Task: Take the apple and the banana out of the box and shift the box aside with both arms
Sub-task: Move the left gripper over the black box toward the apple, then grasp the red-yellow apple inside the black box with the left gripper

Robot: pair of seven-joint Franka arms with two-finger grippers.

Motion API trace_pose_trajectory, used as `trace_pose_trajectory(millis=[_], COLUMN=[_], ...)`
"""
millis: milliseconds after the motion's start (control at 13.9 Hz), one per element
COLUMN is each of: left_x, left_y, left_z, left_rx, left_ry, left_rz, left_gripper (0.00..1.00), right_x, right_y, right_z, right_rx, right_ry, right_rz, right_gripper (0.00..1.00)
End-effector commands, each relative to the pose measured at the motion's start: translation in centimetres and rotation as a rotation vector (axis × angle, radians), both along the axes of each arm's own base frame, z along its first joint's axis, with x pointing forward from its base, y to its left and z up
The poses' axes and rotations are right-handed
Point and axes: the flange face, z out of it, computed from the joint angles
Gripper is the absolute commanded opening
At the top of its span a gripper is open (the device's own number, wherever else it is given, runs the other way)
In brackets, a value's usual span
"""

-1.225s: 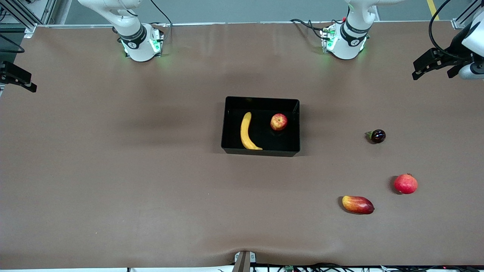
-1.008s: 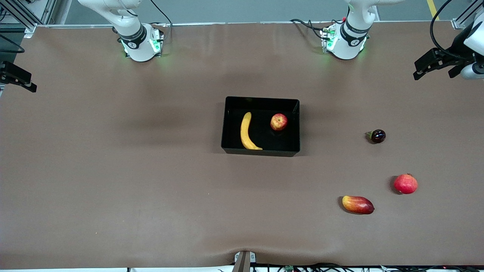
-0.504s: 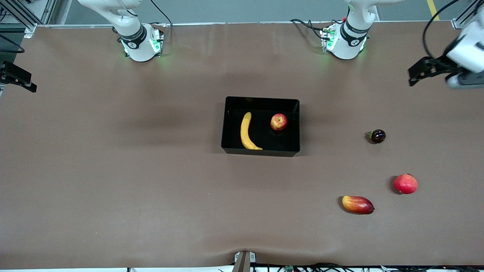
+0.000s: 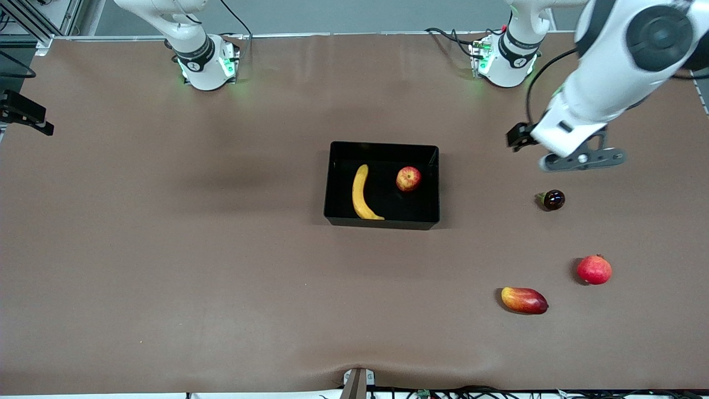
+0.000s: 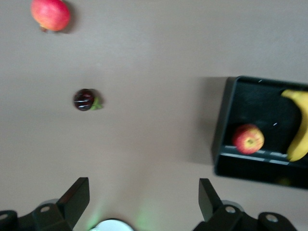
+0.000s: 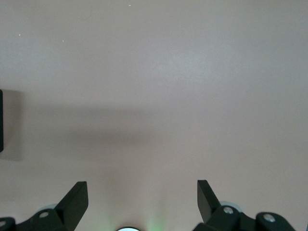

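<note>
Black plastic, glossy and low-walled: the box [image 4: 382, 185] sits mid-desk in the front view. Inside it the banana [image 4: 361, 193] lies at about nine o'clock of the box's middle and the apple [image 4: 408, 179] at about two o'clock, the two well apart. Toward the left arm's end of the desk [image 4: 166, 249] lie a dark cherry-like fruit [image 4: 553, 199], a red round fruit [image 4: 594, 270] and a mango [image 4: 524, 300], both nearer the camera. The left pincer [image 4: 581, 159] hangs over bare desk, at about one o'clock of the dark fruit. The right pincer shows at the far left edge of this view; that arm waits.

In the left wrist view the left pincer [image 5: 144, 199] stands wide apart with nothing between its fingers; box [image 5: 262, 130], apple [image 5: 248, 139], banana [image 5: 299, 126], dark fruit [image 5: 84, 99] and red fruit [image 5: 50, 14] all show below it.

In the right wrist view the right pincer [image 6: 143, 198] is likewise spread and empty, over bare desk, with a sliver of the box [image 6: 1, 120] at the edge.

Nothing is done yet, I judge: both fruits must come out, then the box be shifted by both arms.
</note>
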Motion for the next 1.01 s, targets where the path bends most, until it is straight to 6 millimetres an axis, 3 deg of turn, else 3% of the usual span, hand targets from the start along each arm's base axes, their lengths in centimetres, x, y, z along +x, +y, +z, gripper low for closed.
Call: trace_pose_trajectory(millis=[0, 216, 360, 576, 936], left_x=[0.1, 0.0, -1.3, -2.2, -4.7], left_y=[-3.9, -7.6, -11.2, -14.0, -16.9], left_z=[-3.2, -7.6, -10.3, -13.3, -20.5], left_rx=[0.015, 0.009, 0.009, 0.000, -0.002], left_ry=[-0.006, -0.016, -0.026, -0.032, -0.053], left_rz=[0.125, 0.244, 0.292, 0.380, 0.491], left_gripper=[1.00, 1.00, 1.00, 1.00, 1.00], right_x=[0.1, 0.0, 0.1, 0.1, 0.0], right_y=[-0.3, -0.4, -0.3, -0.1, -0.5], right_z=[0.3, 0.3, 0.3, 0.4, 0.3], right_rx=[0.000, 0.000, 0.000, 0.001, 0.002], right_ry=[0.002, 0.003, 0.002, 0.000, 0.003], right_rz=[0.003, 0.001, 0.005, 0.006, 0.000], right_gripper=[1.00, 1.00, 1.00, 1.00, 1.00])
